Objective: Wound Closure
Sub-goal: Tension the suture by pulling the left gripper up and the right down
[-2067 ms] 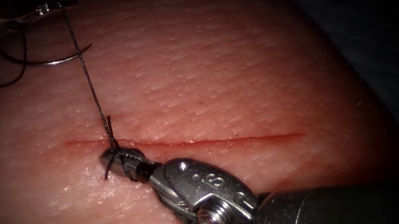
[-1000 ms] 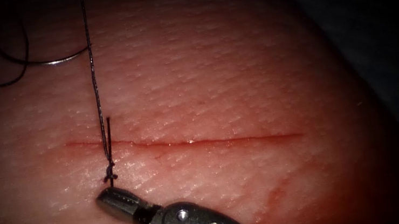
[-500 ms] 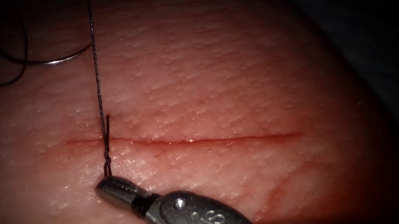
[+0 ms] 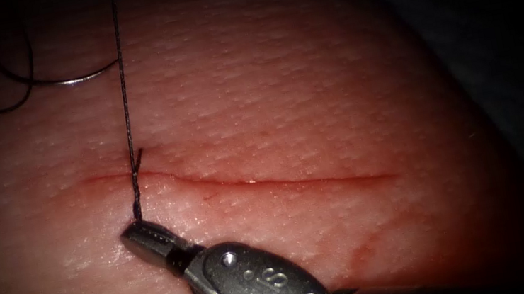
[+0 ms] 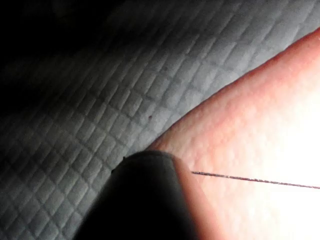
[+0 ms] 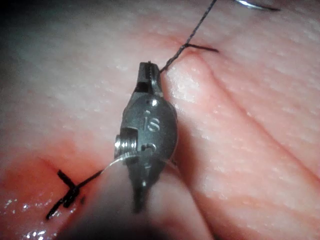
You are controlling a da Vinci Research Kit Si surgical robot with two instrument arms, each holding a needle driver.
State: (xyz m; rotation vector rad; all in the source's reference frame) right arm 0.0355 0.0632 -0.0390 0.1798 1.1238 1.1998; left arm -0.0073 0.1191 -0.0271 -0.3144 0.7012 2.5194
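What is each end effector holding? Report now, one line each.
Right end effector: shut on the thread just below the cut.
Left end effector: cannot be told; taut thread runs up toward it.
Needle: lying free on the tissue, held by neither.

thread (image 4: 122,85) cut off at top edge; needle (image 4: 74,79) partly lost in dark; right tool (image 4: 141,239) shaft cropped

The endoscope view is lit at its centre and falls to black at the edges. Glare whitens the tissue (image 5: 280,130) in the left wrist view, where a dark blurred shape sits close.
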